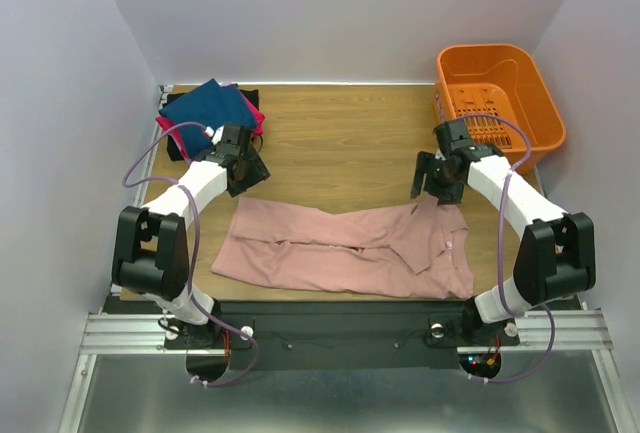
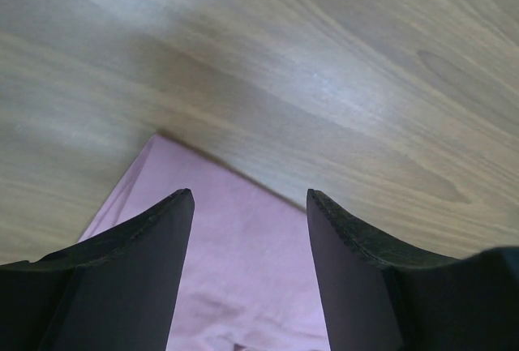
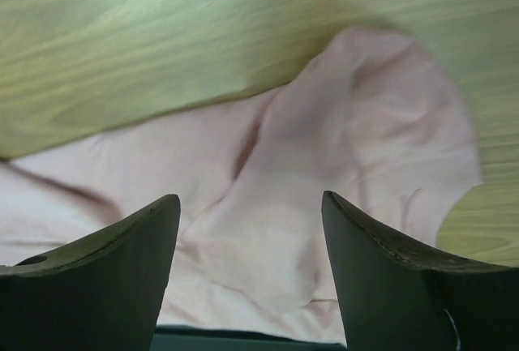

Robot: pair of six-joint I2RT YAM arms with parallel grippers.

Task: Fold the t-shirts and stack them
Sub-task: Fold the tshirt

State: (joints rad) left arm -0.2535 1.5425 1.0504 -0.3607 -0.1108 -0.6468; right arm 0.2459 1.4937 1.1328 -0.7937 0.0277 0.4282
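A dusty-pink t-shirt (image 1: pixel 340 248) lies folded into a long band across the near part of the table, print hidden. My left gripper (image 1: pixel 243 175) hangs open just above its far left corner (image 2: pixel 243 237), nothing between the fingers. My right gripper (image 1: pixel 432 179) is open over the shirt's rumpled far right end (image 3: pixel 324 205), also holding nothing. At the far left corner of the table sits a pile of folded t-shirts: navy-blue (image 1: pixel 207 109) on top, magenta (image 1: pixel 258 118) and black (image 1: pixel 250 96) edges showing beneath.
An orange plastic basket (image 1: pixel 500 93) stands at the far right corner of the table. White walls close in the table (image 1: pixel 340 143) on the left, back and right. Purple cables loop off both arms.
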